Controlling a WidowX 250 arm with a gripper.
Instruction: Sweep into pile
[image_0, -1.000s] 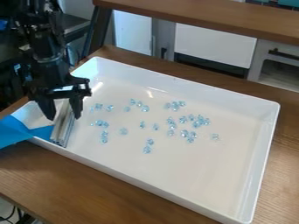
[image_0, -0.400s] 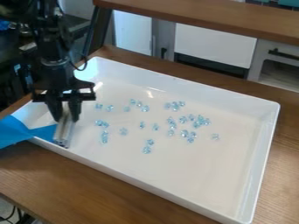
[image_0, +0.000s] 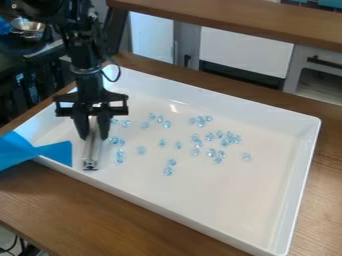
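On the left side of the white tray (image_0: 304, 165), the black gripper (image_0: 94, 137) hangs down, shut on a silver metal bar. The bar (image_0: 91, 154) slants toward the tray's near wall, its lower end low over the tray floor. Just right of the bar are several light blue clear pieces (image_0: 119, 156). Others lie scattered over the middle of the tray, some in loose clusters (image_0: 216, 154), with a lone piece (image_0: 246, 156) furthest right. Some pieces behind the gripper may be hidden.
A blue cloth or sheet (image_0: 55, 151) hangs over the tray's left near edge. The tray's raised walls stand around the pieces. Brown wooden table (image_0: 100, 212) surrounds it, and a wooden shelf (image_0: 234, 21) runs along the back.
The gripper has moved right with the metal bar, away from the blue cloth and closer to the leftmost pieces. The bar has turned more upright in view.
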